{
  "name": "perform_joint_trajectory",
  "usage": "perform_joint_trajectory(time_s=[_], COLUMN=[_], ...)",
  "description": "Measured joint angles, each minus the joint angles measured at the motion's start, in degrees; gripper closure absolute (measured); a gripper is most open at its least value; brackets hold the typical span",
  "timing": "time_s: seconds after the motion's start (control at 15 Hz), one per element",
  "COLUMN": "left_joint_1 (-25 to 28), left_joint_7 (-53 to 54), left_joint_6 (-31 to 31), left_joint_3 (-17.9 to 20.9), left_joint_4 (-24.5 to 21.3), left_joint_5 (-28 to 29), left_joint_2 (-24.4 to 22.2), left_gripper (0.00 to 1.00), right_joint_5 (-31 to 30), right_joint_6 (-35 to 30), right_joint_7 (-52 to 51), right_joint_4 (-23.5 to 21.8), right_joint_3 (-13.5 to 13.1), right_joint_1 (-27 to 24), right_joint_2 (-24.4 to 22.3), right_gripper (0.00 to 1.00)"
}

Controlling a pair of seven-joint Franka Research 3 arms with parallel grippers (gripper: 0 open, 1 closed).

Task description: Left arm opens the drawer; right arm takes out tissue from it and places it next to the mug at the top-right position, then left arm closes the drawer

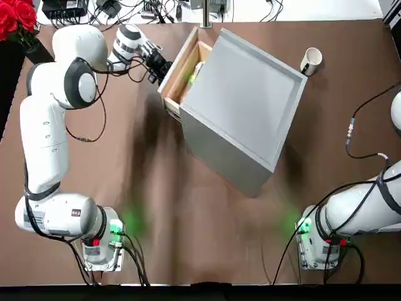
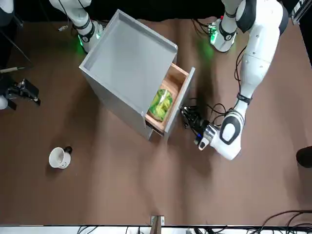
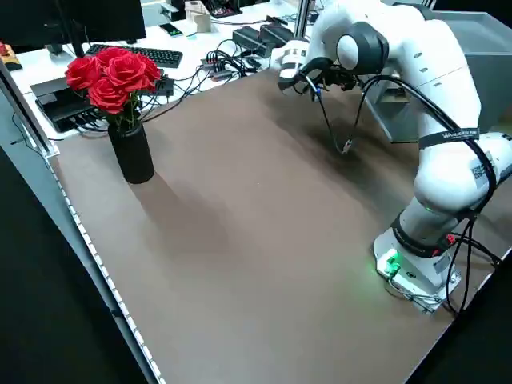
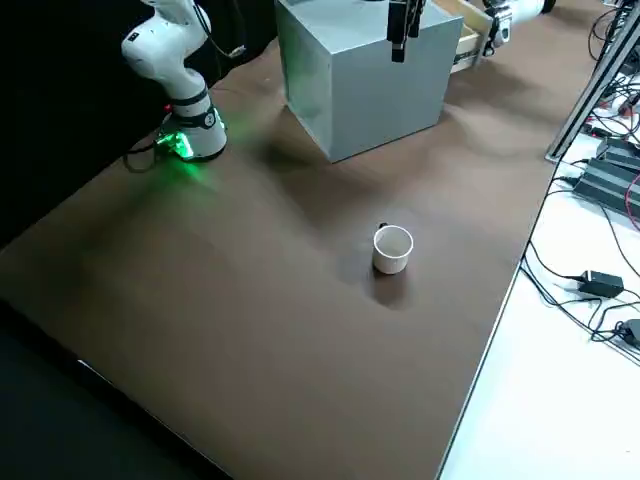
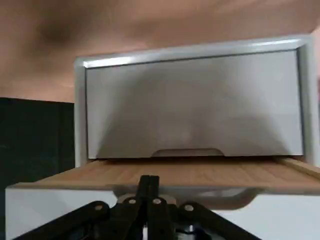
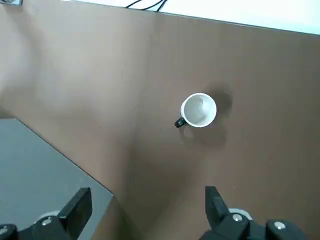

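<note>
Even overhead light falls on the brown table (image 1: 207, 238); soft shadows lie beside the grey cabinet (image 1: 241, 106) and the mug (image 4: 392, 248). Green base lights glow on the tabletop. The left wrist view is blurred close up.

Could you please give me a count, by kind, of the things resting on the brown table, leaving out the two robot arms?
Grey cabinet with the drawer open: 1
Tissue packet in the drawer: 1
White mug: 1
Black vase of red roses: 1
Total: 4
</note>
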Motion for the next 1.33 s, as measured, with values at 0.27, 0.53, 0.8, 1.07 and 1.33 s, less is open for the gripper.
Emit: perform_joint_trajectory(time_s=[0.27, 0.53, 0.8, 1.07, 1.33], left_joint_1=[4.63, 7.75, 8.07, 8.54, 9.45], left_joint_7=[0.03, 0.03, 0.03, 0.16, 0.17], left_joint_6=[-0.58, -1.15, -1.36, -2.47, 0.43], left_joint_3=[-0.05, -0.33, -0.43, -0.50, -0.60], left_joint_4=[1.53, 2.48, 2.74, 3.60, 4.41], left_joint_5=[2.41, 4.18, 4.81, 6.88, 11.48], left_joint_2=[-0.01, -0.02, -0.03, -0.33, -0.89], left_gripper=[0.99, 0.99, 0.99, 0.99, 0.99], right_joint_5=[-0.01, -0.02, 0.00, 0.01, 0.05], right_joint_6=[-0.05, -0.06, 0.01, 0.01, -0.01], right_joint_7=[0.00, 0.01, 0.00, 0.01, 1.37], right_joint_4=[0.13, 0.16, 0.18, 0.17, 0.14], right_joint_3=[-0.51, -0.57, -0.41, 0.15, 0.68], right_joint_1=[-0.27, -0.47, -0.43, 0.10, 1.47], right_joint_2=[0.00, 0.00, 0.00, 0.02, 0.08], right_gripper=[0.00, 0.00, 0.00, 0.00, 0.00])
